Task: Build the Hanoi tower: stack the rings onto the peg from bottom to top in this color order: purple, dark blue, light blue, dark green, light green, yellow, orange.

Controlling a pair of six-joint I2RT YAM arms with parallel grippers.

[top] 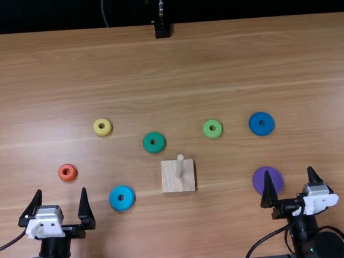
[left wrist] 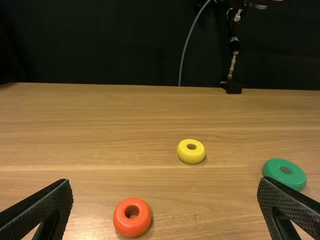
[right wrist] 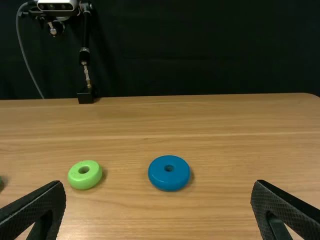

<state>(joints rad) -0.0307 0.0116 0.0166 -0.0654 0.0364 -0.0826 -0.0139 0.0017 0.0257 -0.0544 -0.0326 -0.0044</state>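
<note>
The wooden base (top: 170, 177) with its upright peg (top: 179, 165) stands mid-table, the peg bare. Seven rings lie flat around it: purple (top: 263, 180), dark blue (top: 262, 124), light blue (top: 122, 204), dark green (top: 154, 149), light green (top: 212, 134), yellow (top: 103, 132), orange-red (top: 67, 177). My left gripper (top: 63, 205) is open near the orange-red ring; the left wrist view has this gripper (left wrist: 165, 210) beyond which lies the yellow ring (left wrist: 185, 155). My right gripper (top: 290, 181) is open beside the purple ring; in the right wrist view, the dark blue ring (right wrist: 161, 179) lies ahead of this gripper (right wrist: 158, 210).
A camera stand (top: 162, 30) rises at the table's far edge, with a grey cable beside it. Black cables run by both arms at the near edge of the table (top: 231, 221).
</note>
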